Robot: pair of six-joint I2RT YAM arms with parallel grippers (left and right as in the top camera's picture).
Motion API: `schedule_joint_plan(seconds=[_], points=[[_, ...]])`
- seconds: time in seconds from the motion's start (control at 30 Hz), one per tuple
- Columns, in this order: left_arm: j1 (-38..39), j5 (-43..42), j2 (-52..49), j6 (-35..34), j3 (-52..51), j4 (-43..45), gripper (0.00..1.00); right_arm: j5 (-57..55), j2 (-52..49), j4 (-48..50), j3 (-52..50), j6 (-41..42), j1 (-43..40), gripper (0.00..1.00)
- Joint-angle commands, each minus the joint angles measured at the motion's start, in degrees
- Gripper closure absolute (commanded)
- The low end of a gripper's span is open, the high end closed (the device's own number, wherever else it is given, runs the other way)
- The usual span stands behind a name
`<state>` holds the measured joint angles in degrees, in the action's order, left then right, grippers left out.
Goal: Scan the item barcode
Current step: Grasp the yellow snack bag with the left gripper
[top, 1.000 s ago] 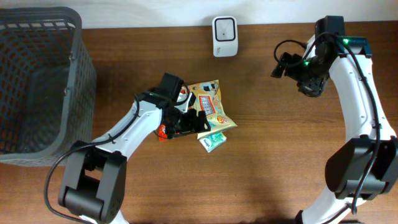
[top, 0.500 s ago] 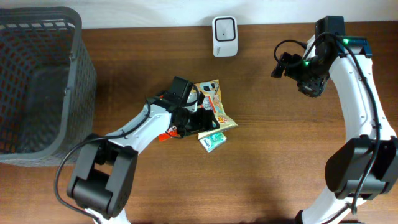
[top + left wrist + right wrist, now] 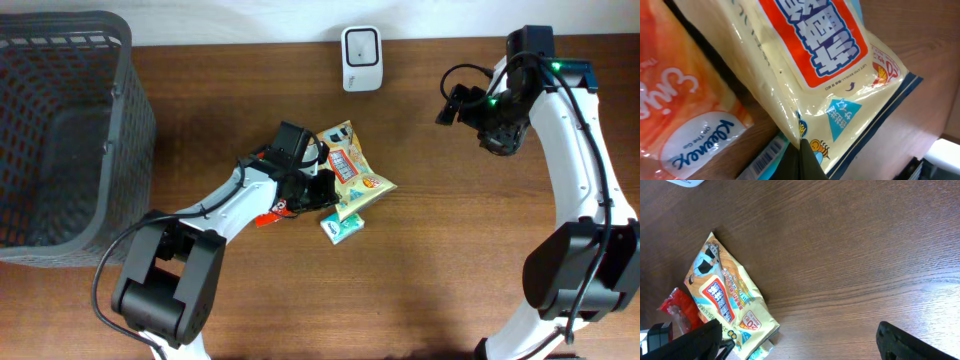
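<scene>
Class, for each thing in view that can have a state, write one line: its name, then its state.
left gripper, shut on the snack bag's edge
right gripper, open, holding nothing
snack bag, gripped, lying partly over the green packet
green packet, lying flat, partly covered
scanner, untouched, apart from both grippers
basket, upright, no item seen inside

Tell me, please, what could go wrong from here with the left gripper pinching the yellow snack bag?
The left gripper holds the snack bag only by one edge, so the glossy bag may slip or swing when lifted. The green packet lies against the bag's lower edge and could get dragged along. No barcode shows on the bag's top face, so the scanner may miss it.
</scene>
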<state>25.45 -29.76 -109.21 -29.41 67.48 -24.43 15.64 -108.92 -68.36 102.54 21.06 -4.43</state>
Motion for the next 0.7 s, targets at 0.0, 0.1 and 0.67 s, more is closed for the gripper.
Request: schedule_joint_plan(seconds=[0.0,0.1,0.67], points=[[0.00,1.73,-0.61,0.55,-0.33,-0.02,1.00,-0.52,-0.17,-0.02,0.76,0.37,-0.11,0.02],[0.00,1.70,-0.57,0.79,0.07,-0.04,1.00,-0.50,-0.17,-0.02,0.76,0.37,-0.11,0.02],[0.81,31.10,17.51,11.52,6.49,-12.66,1.00,-0.52,-0.17,-0.02,0.76,0.37,-0.11,0.02]])
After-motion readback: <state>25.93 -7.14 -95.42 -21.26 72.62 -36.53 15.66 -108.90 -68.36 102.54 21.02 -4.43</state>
